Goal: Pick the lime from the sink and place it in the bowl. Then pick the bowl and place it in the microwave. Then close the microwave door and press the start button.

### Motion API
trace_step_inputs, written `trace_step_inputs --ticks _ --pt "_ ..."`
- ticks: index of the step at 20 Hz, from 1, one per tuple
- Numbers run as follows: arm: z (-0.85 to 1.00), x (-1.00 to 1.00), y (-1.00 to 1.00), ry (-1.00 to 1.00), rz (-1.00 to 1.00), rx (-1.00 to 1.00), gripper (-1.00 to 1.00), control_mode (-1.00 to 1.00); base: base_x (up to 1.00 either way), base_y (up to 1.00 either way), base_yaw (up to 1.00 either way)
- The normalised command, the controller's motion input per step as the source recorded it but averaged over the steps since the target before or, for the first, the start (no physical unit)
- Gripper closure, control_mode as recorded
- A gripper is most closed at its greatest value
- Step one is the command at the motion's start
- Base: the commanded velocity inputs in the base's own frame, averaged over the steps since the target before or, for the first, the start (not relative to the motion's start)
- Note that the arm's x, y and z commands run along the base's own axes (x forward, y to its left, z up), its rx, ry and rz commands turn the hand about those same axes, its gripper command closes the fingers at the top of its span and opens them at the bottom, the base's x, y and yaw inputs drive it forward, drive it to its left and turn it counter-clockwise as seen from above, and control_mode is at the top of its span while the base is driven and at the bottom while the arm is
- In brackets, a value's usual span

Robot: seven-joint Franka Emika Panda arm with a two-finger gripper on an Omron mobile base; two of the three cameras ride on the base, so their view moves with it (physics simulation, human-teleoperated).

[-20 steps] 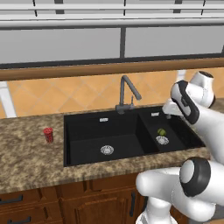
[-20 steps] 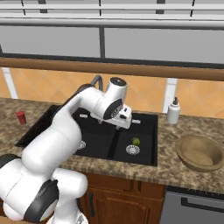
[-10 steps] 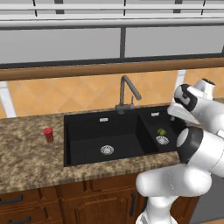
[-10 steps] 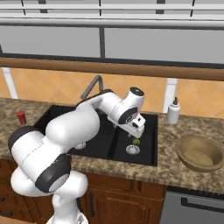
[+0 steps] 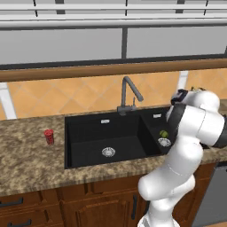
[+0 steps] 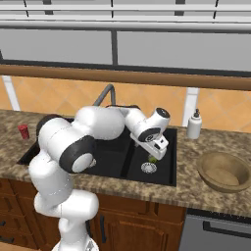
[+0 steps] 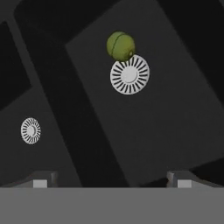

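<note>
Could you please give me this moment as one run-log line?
phase: reaching for lime | gripper: open, above sink | lime: beside drain, right basin | bowl: empty, on counter

Even, shadowless render; dim hand view

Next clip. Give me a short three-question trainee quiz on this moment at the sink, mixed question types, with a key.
1. True or false: the gripper is shut on the lime.
2. In the sink, the lime lies: A) beside the drain of the smaller basin; B) in the larger basin; C) on the counter.
3. Fill in: the bowl sits on the counter and holds ____.

Key: 1 false, the jaws are open and above the lime; 2 A; 3 nothing.
</note>
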Motion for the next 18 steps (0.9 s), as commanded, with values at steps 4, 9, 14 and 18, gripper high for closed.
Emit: trace_step_inputs --ticks 4,9,14,18 --pt "-0.49 0.59 -0.14 0.07 0.0 0.01 -1.0 -1.0 0.0 0.0 0.0" --pt "-0.52 0.56 -0.14 0.03 0.0 0.0 -1.0 -1.0 0.0 0.0 0.0" --pt "-0.48 0.57 -0.15 0.04 0.0 0.01 -1.0 -1.0 0.0 0.0 0.0" --pt "-0.46 0.57 -0.15 0.05 0.0 0.03 -1.0 -1.0 0.0 0.0 0.0"
